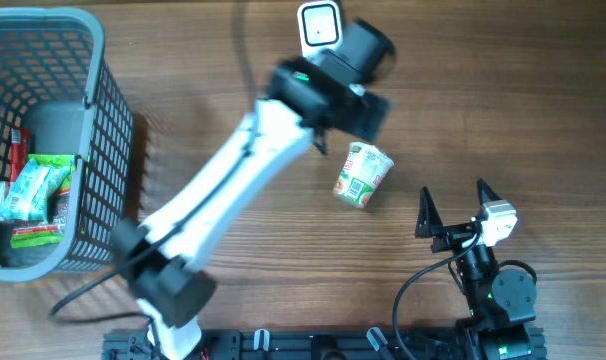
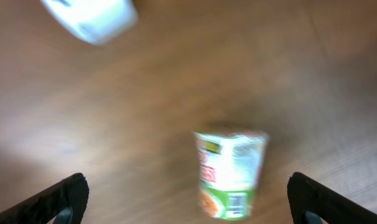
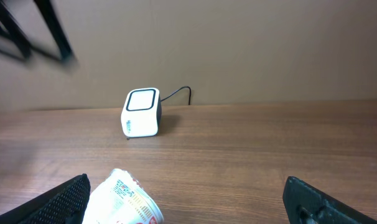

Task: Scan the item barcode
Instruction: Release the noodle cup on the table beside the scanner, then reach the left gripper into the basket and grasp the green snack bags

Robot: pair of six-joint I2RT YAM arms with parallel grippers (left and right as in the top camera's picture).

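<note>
The item, a white and green cup noodle, lies on its side on the wooden table, free of both grippers. The white barcode scanner stands at the far edge. My left gripper hovers between the scanner and the cup. In the blurred left wrist view it stands open, with the cup on the table between its fingers and the scanner at top left. My right gripper is open to the cup's right. In its own view it faces the scanner, the cup by its left finger.
A grey mesh basket holding several snack packs stands at the left edge of the table. The left arm stretches diagonally across the middle. The scanner's cable trails off behind it.
</note>
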